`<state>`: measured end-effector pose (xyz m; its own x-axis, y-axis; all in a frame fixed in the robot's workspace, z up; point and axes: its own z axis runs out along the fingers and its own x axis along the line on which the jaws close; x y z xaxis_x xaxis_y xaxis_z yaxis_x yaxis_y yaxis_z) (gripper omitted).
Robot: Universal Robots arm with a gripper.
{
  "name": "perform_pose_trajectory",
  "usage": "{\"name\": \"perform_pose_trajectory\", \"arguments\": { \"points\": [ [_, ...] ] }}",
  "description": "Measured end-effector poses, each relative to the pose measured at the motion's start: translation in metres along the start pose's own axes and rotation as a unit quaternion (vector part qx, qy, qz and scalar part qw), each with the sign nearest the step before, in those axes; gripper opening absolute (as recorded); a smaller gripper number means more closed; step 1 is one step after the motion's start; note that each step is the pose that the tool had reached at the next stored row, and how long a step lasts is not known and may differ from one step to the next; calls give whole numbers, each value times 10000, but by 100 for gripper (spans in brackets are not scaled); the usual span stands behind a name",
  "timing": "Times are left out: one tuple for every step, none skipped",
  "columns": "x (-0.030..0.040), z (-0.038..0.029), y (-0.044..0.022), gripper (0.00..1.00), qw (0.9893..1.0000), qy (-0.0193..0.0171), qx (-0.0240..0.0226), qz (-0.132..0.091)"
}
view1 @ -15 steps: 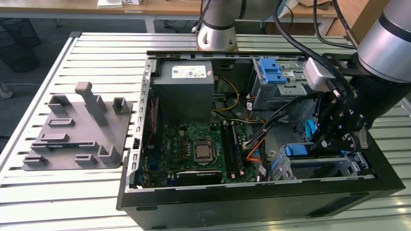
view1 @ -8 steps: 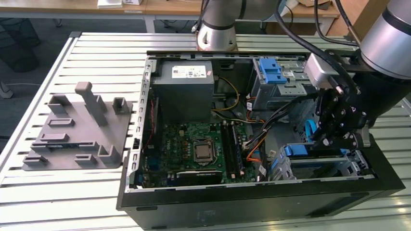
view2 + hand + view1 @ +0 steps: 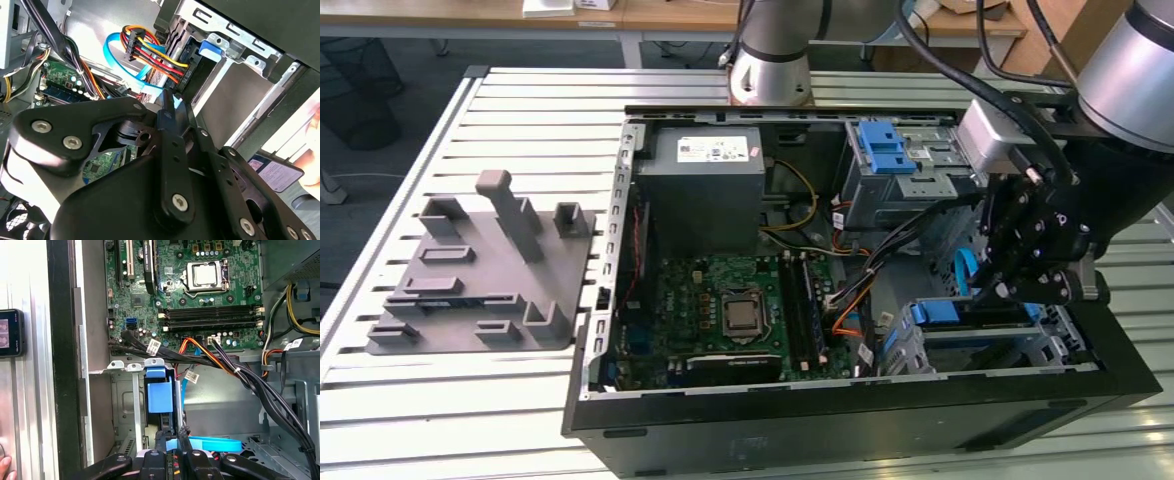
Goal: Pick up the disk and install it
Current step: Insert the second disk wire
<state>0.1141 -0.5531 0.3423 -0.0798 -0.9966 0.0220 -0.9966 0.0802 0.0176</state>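
Exterior view, slatted metal table, open computer case, hand inside, grip state unclear.

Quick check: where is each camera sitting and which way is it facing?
Exterior view: off the arm, above the table, looking down into the open case; arm and gripper show over the drive bay.
Second wrist view: on the wrist, looking past gripper links at the cables.
First wrist view: on the wrist, facing the motherboard.
All three share the motherboard.
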Motion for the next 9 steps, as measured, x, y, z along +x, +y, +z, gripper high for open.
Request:
{"name": "perform_pose_trajectory", "arguments": {
  "points": [
    [0, 0, 0, 24, 10000, 0, 0, 0],
    [0, -1, 0, 24, 10000, 0, 0, 0],
    [0, -2, 0, 24, 10000, 1, 0, 0],
    [0, -2, 0, 24, 10000, 2, 0, 0],
    [0, 0, 0, 22, 10000, 2, 0, 0],
    [0, 5, 0, 22, 10000, 2, 0, 0],
    [0, 12, 0, 15, 10000, 1, 0, 0],
    [0, 19, 0, 15, 10000, 1, 0, 0],
    [0, 27, -1, 15, 10000, 1, 0, 0]
  ]
}}
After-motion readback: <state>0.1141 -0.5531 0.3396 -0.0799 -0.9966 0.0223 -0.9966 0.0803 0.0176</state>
